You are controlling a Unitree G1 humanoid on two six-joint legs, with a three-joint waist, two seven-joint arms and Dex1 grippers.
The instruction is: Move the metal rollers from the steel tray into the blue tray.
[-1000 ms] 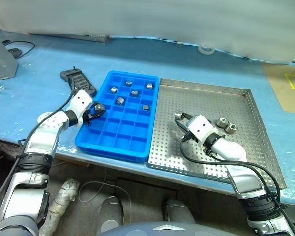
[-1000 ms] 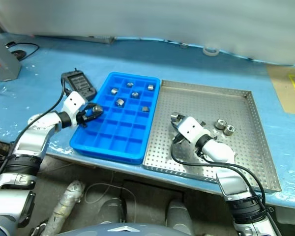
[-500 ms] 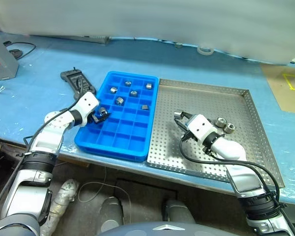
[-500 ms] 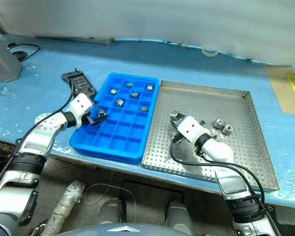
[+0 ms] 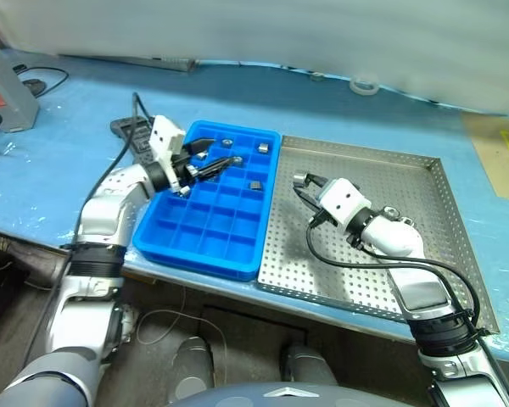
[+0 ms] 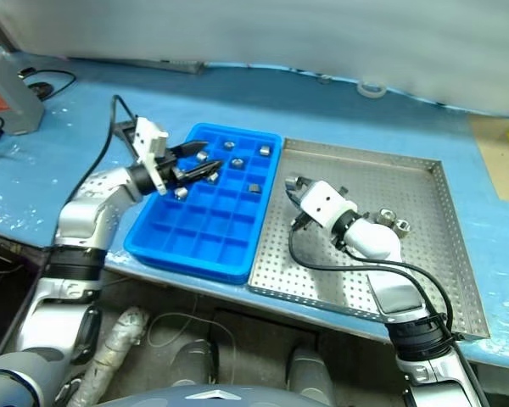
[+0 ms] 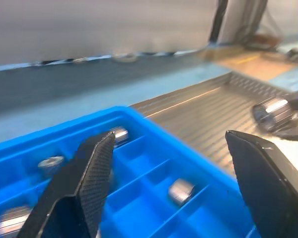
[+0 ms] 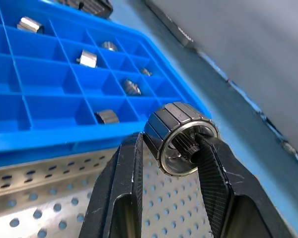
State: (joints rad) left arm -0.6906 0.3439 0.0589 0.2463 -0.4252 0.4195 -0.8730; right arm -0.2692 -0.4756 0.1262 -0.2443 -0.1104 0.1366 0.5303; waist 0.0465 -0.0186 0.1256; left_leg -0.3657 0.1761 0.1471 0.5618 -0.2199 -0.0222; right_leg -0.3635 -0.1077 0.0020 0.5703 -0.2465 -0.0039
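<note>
The blue tray point(image 5: 205, 222) lies left of the steel tray point(image 5: 407, 174). Several metal rollers point(image 5: 255, 184) sit in its far compartments, and one point(image 6: 180, 193) is in the left column. My left gripper point(image 5: 215, 158) hovers open over the blue tray's far left part, nothing between its fingers point(image 7: 89, 183). My right gripper point(image 5: 301, 181) is above the steel tray's left part, shut on a ribbed roller point(image 8: 181, 139). Two more rollers point(image 6: 401, 225) lie in the steel tray beside my right forearm.
A black remote point(image 5: 129, 130) lies just behind the blue tray's left corner. A grey box point(image 5: 4, 93) with cables stands far left, and a tape roll point(image 5: 365, 86) lies at the back. Both trays sit close to the table's front edge.
My left gripper opened and let its roller drop into the blue tray's left column, then rose and swung right over the tray. My right gripper lifted slightly with its roller.
</note>
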